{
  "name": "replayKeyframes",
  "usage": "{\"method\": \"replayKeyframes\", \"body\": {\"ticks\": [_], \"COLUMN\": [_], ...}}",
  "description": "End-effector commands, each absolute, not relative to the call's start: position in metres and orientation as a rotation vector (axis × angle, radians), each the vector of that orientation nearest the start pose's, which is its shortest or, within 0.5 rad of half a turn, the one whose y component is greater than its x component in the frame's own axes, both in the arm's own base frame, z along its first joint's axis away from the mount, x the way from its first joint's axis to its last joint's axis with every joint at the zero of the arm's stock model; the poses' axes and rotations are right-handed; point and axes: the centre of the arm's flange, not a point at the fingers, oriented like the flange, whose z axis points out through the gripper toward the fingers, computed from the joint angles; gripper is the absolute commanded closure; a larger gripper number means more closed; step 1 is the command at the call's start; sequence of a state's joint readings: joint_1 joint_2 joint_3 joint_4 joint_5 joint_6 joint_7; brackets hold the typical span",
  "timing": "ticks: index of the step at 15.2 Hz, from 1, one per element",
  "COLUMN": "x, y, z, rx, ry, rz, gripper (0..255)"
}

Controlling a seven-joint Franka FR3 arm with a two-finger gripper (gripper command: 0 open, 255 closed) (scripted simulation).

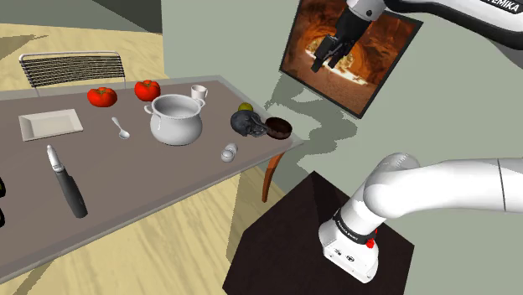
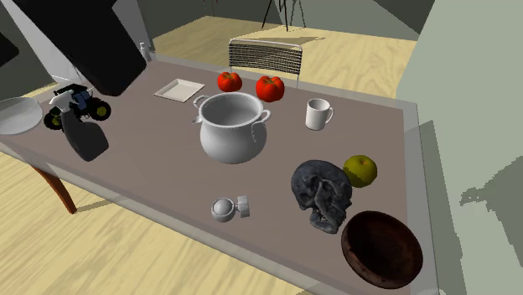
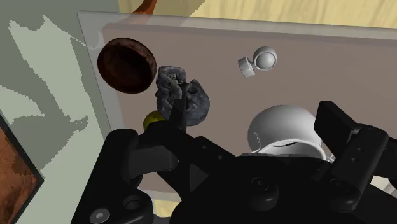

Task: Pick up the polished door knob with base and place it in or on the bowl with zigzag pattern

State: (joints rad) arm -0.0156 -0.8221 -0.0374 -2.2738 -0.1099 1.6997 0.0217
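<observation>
a: how's the arm standing?

b: its base sits on the dark stand [image 1: 289,230]. the white links climb out past the shoulder view's right edge and come back in at the top. the gripper [image 1: 328,59] hangs high and points down in front of a framed picture [image 1: 381,59] on the wall, above the end of the table [image 1: 134,172], touching nothing. in the wrist view its two black fingers [image 3: 178,118] stand wide apart with nothing between them

a: any writing on it?

b: "emika" in dark letters on the upper link, cut off by the frame edge. there's a label on the base, too small to read

a: and the door knob?

b: the door knob [image 2: 225,208] is pale silver-grey, a smooth round ball on a short neck with a flat base. it lies on its side near the table's front edge, just in front of the white pot [image 2: 232,126]. the bowl [image 2: 381,248] is dark brown and shallow, at the table's corner, well apart from the knob. a dark grey lumpy object [image 2: 321,194] sits just beside it
</observation>
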Motion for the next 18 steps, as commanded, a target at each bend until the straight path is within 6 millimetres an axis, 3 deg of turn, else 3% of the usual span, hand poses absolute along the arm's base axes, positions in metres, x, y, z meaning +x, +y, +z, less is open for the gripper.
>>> {"method": "replayKeyframes", "body": {"ticks": [1,18], "x": [0.307,0.433], "y": [-0.032,0.029], "z": [0.654,0.467], "rx": [-3.200,-3.196], "ry": [0.105,0.578], "rz": [-0.397,-0.236], "gripper": [0,0]}}
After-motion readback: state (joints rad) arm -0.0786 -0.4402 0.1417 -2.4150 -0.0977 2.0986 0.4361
